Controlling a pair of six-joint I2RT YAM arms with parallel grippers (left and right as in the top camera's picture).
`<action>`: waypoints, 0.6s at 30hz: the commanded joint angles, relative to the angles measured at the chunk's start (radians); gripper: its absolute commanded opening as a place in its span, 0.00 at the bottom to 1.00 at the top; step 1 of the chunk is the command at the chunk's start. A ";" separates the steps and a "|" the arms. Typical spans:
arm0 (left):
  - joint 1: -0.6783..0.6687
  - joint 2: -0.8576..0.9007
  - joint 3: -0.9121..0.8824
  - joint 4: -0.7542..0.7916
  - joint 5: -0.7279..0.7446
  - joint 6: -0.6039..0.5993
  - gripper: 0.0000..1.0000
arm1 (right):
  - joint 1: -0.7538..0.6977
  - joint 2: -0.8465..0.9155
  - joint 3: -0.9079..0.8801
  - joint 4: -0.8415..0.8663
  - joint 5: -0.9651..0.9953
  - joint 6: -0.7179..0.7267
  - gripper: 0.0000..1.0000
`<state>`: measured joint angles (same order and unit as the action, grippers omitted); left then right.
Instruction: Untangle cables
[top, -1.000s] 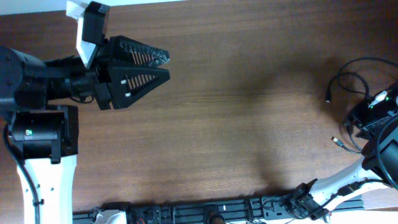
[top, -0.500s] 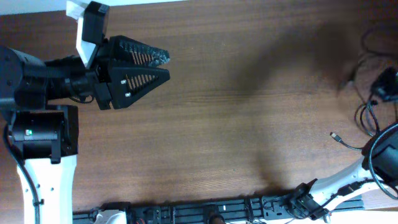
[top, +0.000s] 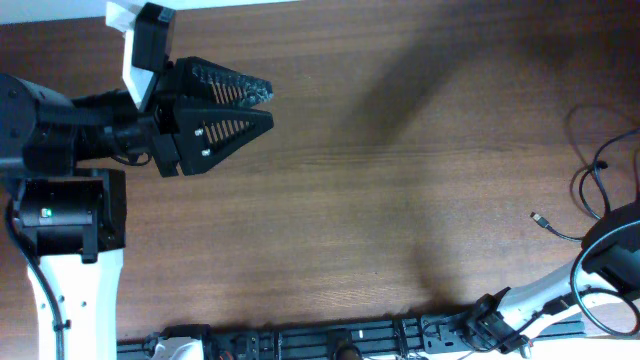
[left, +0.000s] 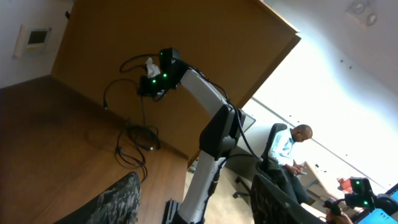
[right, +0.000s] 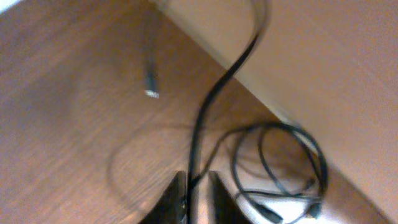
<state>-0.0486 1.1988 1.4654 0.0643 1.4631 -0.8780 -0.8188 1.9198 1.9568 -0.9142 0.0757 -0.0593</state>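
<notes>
The cables (top: 583, 190) are thin black cords in loose loops at the table's far right, with one metal-tipped plug (top: 540, 218) lying apart toward the middle. In the right wrist view my right gripper (right: 198, 177) is shut on one cable strand (right: 198, 124), which runs out from between the narrow jaws toward the coiled loops (right: 280, 162). A second plug end (right: 151, 87) shows blurred at upper left. The left wrist view has the right gripper (left: 155, 78) raised above the table, cords hanging from it to the loops (left: 138, 140). My left gripper (top: 240, 110) stands open and empty, far to the left.
The right arm's white link (top: 545, 292) and base sit at the bottom right near the table's right edge. A black rail (top: 330, 340) runs along the front edge. A person (left: 287, 146) sits beyond the table in the left wrist view.
The right gripper has moved out past the right edge of the overhead view, pulling cable strands with it. The loops have shifted right. The left arm has not moved.
</notes>
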 joint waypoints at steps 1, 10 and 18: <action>-0.004 -0.002 0.008 0.002 0.008 0.021 0.57 | 0.006 -0.005 0.016 -0.045 0.130 0.032 0.99; -0.004 -0.002 0.008 0.002 0.038 0.020 0.58 | 0.008 0.002 0.007 -0.339 -0.091 0.072 0.99; -0.004 -0.002 0.008 0.002 0.087 0.020 0.58 | 0.008 0.002 -0.232 -0.443 -0.103 0.102 1.00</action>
<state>-0.0486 1.1988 1.4654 0.0643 1.5082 -0.8780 -0.8181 1.9198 1.8263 -1.3506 -0.0013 0.0250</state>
